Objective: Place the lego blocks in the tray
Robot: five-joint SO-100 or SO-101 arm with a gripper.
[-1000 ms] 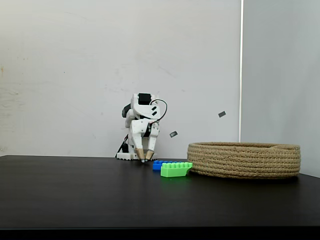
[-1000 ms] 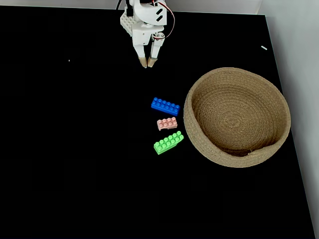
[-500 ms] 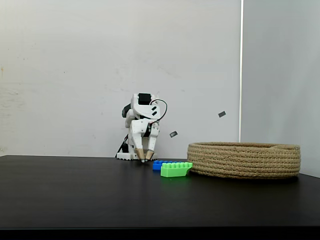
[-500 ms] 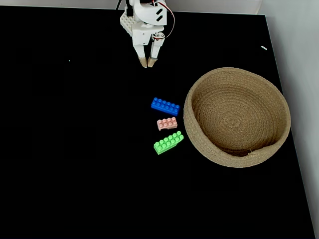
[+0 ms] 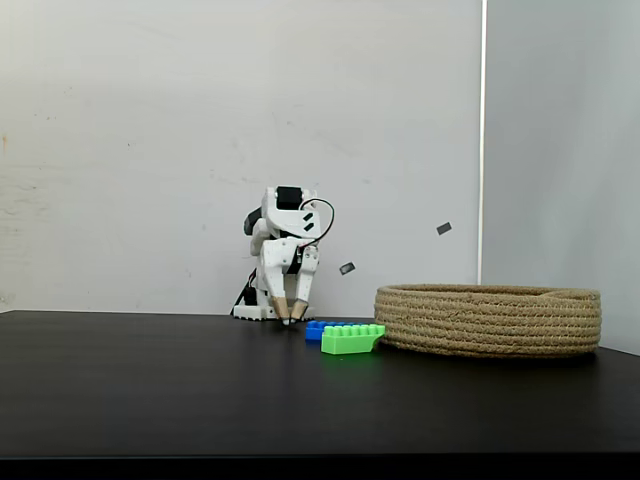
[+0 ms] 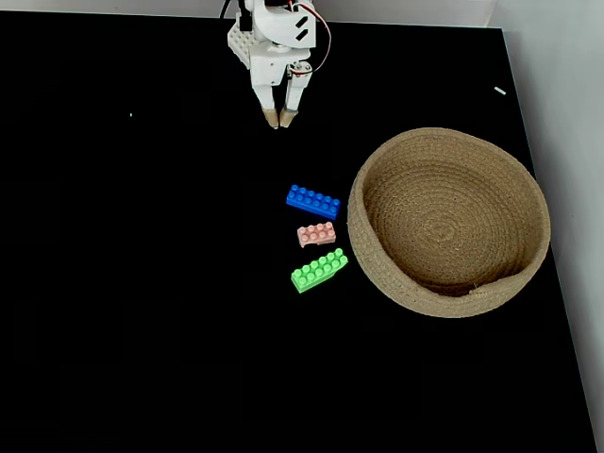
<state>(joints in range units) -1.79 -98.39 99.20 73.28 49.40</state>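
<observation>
A blue brick (image 6: 313, 200), a pink brick (image 6: 317, 233) and a lime green brick (image 6: 319, 270) lie in a short column on the black table, just left of the coiled rope basket (image 6: 374, 267). Nothing lies inside the basket. From the low side view, the green brick (image 5: 352, 339) sits in front of the blue brick (image 5: 314, 328), both beside the basket (image 5: 490, 320). My gripper (image 6: 278, 120) points down near the arm's base at the table's far edge, well behind the bricks. Its tan fingertips (image 5: 282, 312) are drawn together with nothing between them, close to the table.
The white arm (image 5: 284, 250) is folded over its base against the back wall. The black table (image 6: 142, 283) stretches wide to the left and front of the bricks. A pale wall borders the table's right edge, close to the basket.
</observation>
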